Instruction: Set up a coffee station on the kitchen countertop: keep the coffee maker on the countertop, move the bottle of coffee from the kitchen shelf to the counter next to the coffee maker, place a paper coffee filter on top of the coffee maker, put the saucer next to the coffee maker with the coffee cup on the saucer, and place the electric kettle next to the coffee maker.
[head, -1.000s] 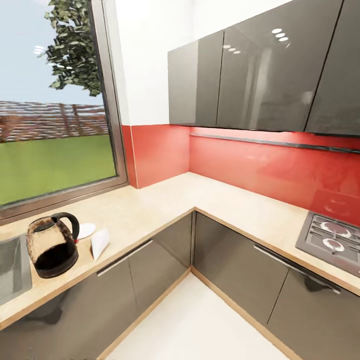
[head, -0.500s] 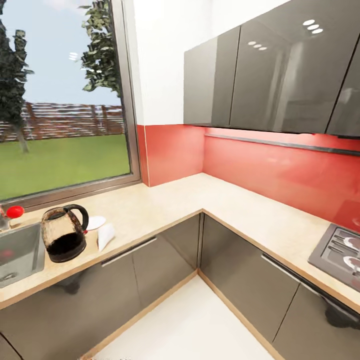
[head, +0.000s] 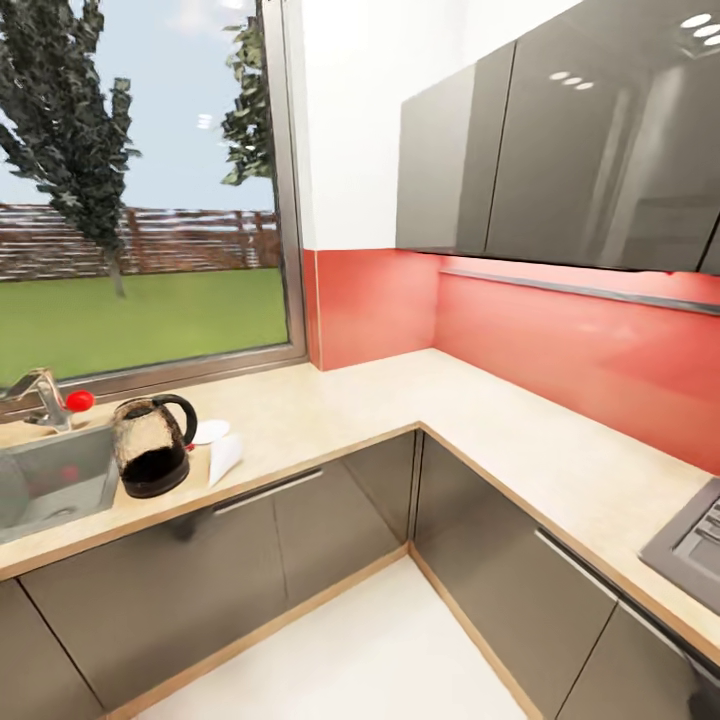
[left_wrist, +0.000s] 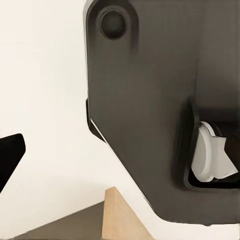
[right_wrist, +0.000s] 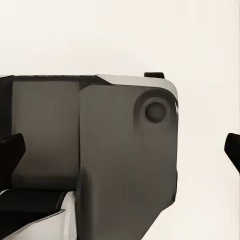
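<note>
Kettle (head: 153, 456) is seen upright on the countertop (head: 330, 410) beside the sink (head: 50, 480) — a saucer (head: 210, 431) and a paper filter (head: 224, 456) lie just beside it. Both grippers' jaws are apart.

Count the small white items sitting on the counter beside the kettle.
2: a flat saucer behind and just right of the kettle, toward the window, and a cone-shaped paper filter in front of the saucer, near the counter edge. None seem hidden.
</note>
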